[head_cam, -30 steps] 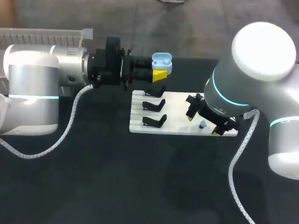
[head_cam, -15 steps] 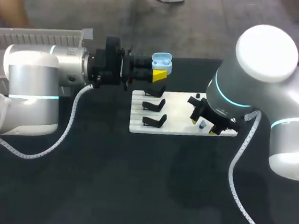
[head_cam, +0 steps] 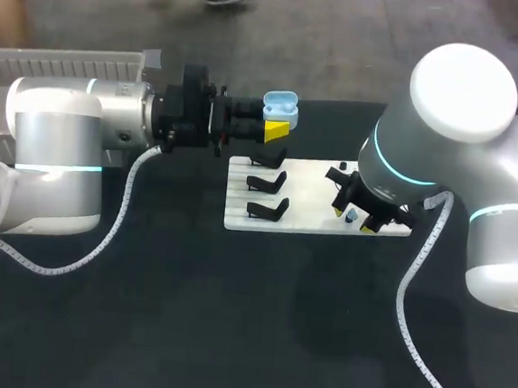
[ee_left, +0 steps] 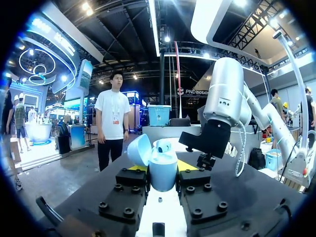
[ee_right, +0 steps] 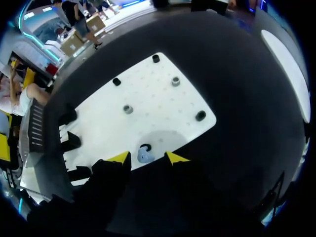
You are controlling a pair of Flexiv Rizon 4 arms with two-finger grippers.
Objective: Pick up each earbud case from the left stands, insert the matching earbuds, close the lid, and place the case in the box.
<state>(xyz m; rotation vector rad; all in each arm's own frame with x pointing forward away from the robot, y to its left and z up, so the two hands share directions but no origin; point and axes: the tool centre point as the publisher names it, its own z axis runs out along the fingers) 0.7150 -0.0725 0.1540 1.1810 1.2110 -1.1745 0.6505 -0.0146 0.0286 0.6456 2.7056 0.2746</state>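
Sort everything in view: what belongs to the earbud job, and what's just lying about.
Job:
- case, lid open, held in left gripper
- earbud between the open fingers of right gripper
- three empty stands
- board and its pegs
- box

Lying about:
- the arms' cables, and white scraps on the floor

Light-blue earbud case (head_cam: 280, 104) is held upright in the left gripper (ee_left: 162, 170), lid hinged open; one small light-blue earbud (ee_right: 145, 157) is seen lying on the white board (head_cam: 310, 182); three black stands (head_cam: 268, 183) are set at its left end.
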